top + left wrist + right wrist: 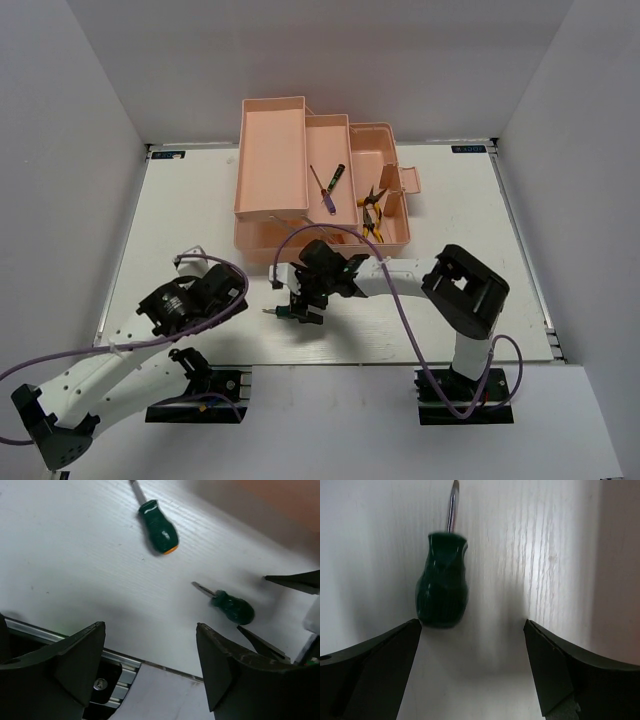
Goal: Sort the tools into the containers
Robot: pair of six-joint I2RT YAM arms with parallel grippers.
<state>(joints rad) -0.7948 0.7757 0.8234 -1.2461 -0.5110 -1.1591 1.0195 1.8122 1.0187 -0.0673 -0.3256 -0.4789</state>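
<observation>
Screwdriver [442,580] stubby, dark-green handle, short steel shaft; right gripper [471,624] and left gripper [151,626] spread apart.

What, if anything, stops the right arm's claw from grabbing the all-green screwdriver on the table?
Likely nothing, so yes. The right claw hangs open beside the all-green screwdriver, which lies on bare table, nothing touching it. It sits toward one finger, so a small shift looks needed.

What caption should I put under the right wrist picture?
The open right gripper hovers by a green-handled screwdriver lying on the white table.
</observation>
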